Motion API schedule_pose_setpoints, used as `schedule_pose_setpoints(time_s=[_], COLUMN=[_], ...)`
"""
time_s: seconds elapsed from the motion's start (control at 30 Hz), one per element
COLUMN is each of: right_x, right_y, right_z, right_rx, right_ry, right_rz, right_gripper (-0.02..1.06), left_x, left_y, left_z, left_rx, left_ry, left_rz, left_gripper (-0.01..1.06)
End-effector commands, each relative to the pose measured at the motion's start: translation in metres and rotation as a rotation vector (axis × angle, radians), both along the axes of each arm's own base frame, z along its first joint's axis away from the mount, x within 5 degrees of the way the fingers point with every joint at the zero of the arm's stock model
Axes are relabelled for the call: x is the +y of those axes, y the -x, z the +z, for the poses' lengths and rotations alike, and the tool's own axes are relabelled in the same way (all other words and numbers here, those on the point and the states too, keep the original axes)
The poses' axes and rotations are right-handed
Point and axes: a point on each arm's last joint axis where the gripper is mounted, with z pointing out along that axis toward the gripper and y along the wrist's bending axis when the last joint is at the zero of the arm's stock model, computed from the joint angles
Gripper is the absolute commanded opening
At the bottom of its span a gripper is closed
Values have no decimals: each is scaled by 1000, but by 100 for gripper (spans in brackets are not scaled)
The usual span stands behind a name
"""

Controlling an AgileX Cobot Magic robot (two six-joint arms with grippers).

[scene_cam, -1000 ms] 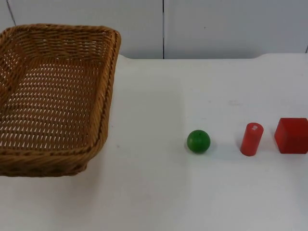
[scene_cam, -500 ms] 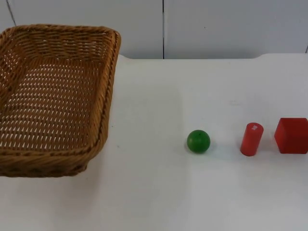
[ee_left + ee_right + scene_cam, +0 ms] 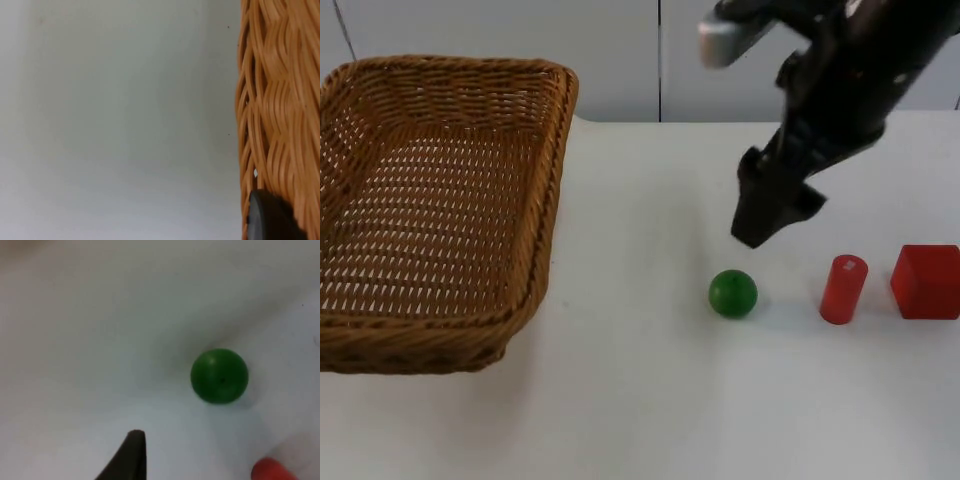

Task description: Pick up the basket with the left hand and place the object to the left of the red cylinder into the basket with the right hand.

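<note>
Wicker basket (image 3: 430,210) sits at the left of the table (image 3: 640,400), raised a bit, its far end reaching up in front of the partition wall (image 3: 620,50). In the left wrist view the basket's woven side (image 3: 280,100) runs right along a black fingertip (image 3: 270,220) of the left gripper, w/ the tip touching the weave. Can't tell from here whether that gripper is pinched on the rim or not.

Right arm (image 3: 850,80) comes in from the upper right. Right gripper (image 3: 765,215) hangs tilted above the table, just behind and a little right of the green ball (image 3: 733,293), not touching it. Whether its fingers are spread or closed I can't tell. One dark fingertip (image 3: 130,455) shows in the right wrist view, apart from the ball (image 3: 219,376).

Ball rests on the table, approx. mid-table, well apart from the basket. To its right stands the red cylinder (image 3: 843,288), upright, leaning slightly; a bit of red (image 3: 272,470) shows in the wrist view too. Just beside the cylinder, further right, is a red cube (image 3: 926,281), apart from it. Ball, cylinder and cube line up in a row.
</note>
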Motion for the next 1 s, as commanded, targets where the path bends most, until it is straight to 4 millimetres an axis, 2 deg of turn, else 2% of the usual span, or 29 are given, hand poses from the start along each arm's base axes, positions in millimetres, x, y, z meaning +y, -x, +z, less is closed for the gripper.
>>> schedule_pose_setpoints(time_s=[0.0,0.1,0.13,0.27,0.33,0.43,0.47,0.6,0.63,0.7,0.73,0.77,0.8,0.9,0.97], right_x=[6,11,11,21,24,26,26,26,26,25,25,25,25,24,23], right_y=[-9,-22,-22,-27,-28,-29,-29,-29,-29,-28,-28,-28,-28,-26,-23], right_z=[-10,-33,-33,-66,-72,-90,-90,-103,-103,-105,-105,-102,-102,-91,-72], right_rx=[10,22,22,27,25,40,40,66,66,78,79,74,74,74,72], right_ry=[24,70,70,88,90,98,98,112,112,117,118,115,115,108,104], right_rz=[26,42,42,59,63,64,64,67,67,64,64,64,64,48,48], right_gripper=[101,101,101,101,101,95,95,78,78,60,54,35,35,0,0], left_x=[-1,-1,-1,0,0,0,0,0,0,0,0,0,0,0,0], left_y=[0,-1,-1,-1,0,-1,-1,-1,-1,-1,-1,-1,-1,-1,-1], left_z=[3,3,3,3,3,3,3,3,3,3,3,3,3,3,3], left_rx=[-17,-17,-17,-17,-17,-19,-19,-20,-20,-20,-20,-22,-22,-22,-22], left_ry=[24,23,23,18,16,14,14,13,13,13,13,12,12,12,12], left_rz=[17,18,18,16,15,17,17,19,19,19,19,20,20,20,20], left_gripper=[0,0,0,0,0,0,0,0,0,0,0,0,0,0,0])
